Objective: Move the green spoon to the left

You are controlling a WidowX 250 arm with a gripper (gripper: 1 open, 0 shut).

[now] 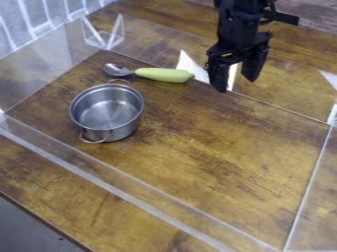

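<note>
The green spoon (149, 73) lies on the wooden table near the back, its yellow-green handle pointing right and its silver bowl to the left. My gripper (235, 75) hangs to the right of the handle's end, a short gap away. Its black fingers (218, 74) point down and stand open, with nothing between them.
A round steel pot (106, 109) stands in front of the spoon, to the left. Clear acrylic walls (132, 202) ring the work area, with a low edge along the front and a panel at the right (316, 187).
</note>
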